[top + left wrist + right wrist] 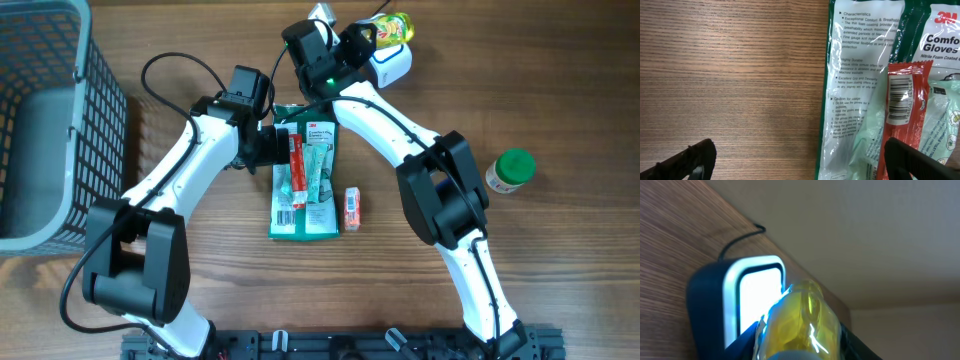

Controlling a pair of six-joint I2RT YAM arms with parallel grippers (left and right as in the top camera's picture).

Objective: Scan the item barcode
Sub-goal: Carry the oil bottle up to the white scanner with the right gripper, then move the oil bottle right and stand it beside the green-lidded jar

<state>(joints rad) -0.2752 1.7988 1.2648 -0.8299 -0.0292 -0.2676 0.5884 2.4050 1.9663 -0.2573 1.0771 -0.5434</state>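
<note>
Basket (40, 120) sat at the desk's (560, 270) left. Glove pack (305, 215) lay mid-desk, red sachet (297, 172) on it, orange box (352, 208) beside, green-capped jar (512, 170) far right. Right claw (363, 38), partly closed, gripped the yellow bottle (392, 28) close at the scanner (392, 65) face. Left claw (800, 167) stood wide open, empty, over the pack's edge.

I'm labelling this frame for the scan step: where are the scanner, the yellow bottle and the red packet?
scanner (757, 300): right wrist view, on its lit white window.
yellow bottle (795, 325): right wrist view, on its yellow body.
red packet (900, 100): left wrist view, on its barcode label.
</note>
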